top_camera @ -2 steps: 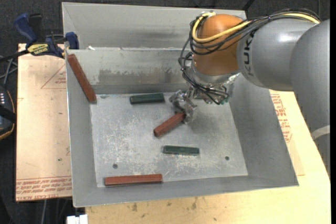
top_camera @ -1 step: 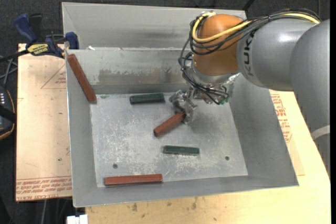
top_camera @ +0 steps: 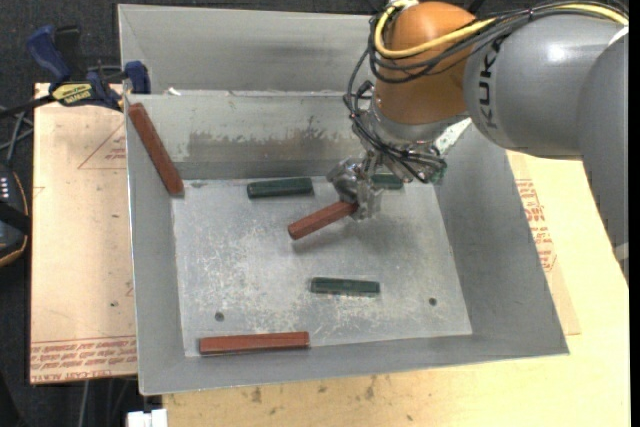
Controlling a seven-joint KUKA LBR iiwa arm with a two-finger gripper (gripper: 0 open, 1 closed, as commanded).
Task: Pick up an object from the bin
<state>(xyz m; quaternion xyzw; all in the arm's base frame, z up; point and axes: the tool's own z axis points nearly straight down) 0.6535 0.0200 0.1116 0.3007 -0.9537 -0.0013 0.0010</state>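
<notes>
**Gripper clamped on one end of a reddish-brown bar, mid-bin**

The arm comes in from the right of the frame, its orange wrist cover [top_camera: 425, 65] above the upper-right part of the grey bin [top_camera: 250, 45]. Below the cover, the gripper [top_camera: 360, 205] reaches down near the middle of the bin floor, a little above and right of centre. Its jaws are clenched on the upper-right end of a reddish-brown bar [top_camera: 322, 220]. The bar slants down and to the left from the fingers, and its lower-left end is near the floor, though whether it touches cannot be told.

Five other bars lie apart from it:

- A dark green bar [top_camera: 280, 187] lies flat just to the upper left of the gripper, close by but not touching the held bar.
- A second dark green bar [top_camera: 344, 287] lies flat below the gripper, well apart.
- A third dark green bar is partly hidden behind the gripper.
- A long brown bar [top_camera: 253, 343] rests along the bottom edge of the floor, at the lower left.
- A leaning brown bar [top_camera: 155, 150] is propped against the left wall, upper left of the frame.
</notes>
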